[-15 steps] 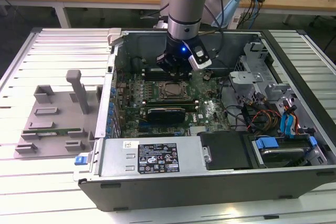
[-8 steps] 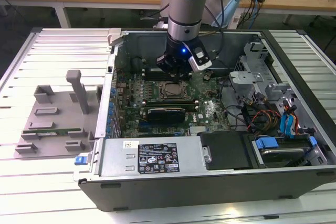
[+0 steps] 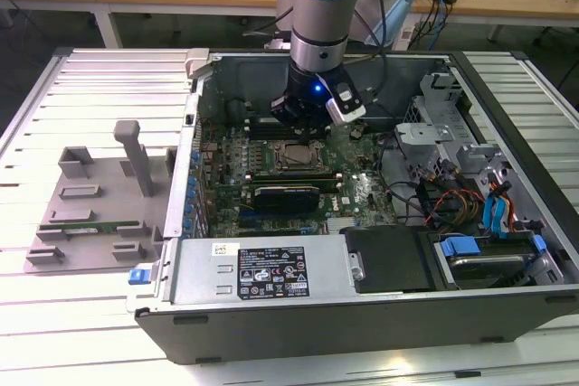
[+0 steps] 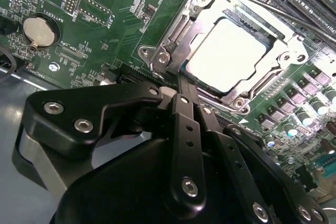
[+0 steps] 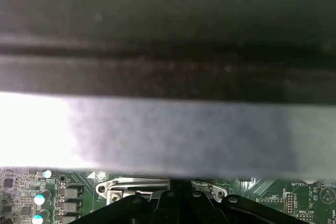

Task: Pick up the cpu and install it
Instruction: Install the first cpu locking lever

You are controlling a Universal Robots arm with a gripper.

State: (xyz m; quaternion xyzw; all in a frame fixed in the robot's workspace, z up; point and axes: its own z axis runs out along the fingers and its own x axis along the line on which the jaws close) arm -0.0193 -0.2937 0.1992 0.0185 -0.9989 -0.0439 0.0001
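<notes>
Since the flat square cpu (image 4: 227,55) with its silvery metal lid already lies seated inside the steel-framed socket (image 4: 170,38), the black gripper (image 4: 185,94) beside that socket holds nothing, fingers pressed together. Light, rigid, fragile underneath, it likely wants gripping by opposite edges.

The robot arm (image 3: 318,15) comes down from above and points straight down into the open computer case. Its gripper (image 3: 301,124) is low, close over the green board. In the second wrist view the black fingers (image 4: 184,124) are pressed together with no gap, and their tips sit at the edge of the metal socket frame.
</notes>
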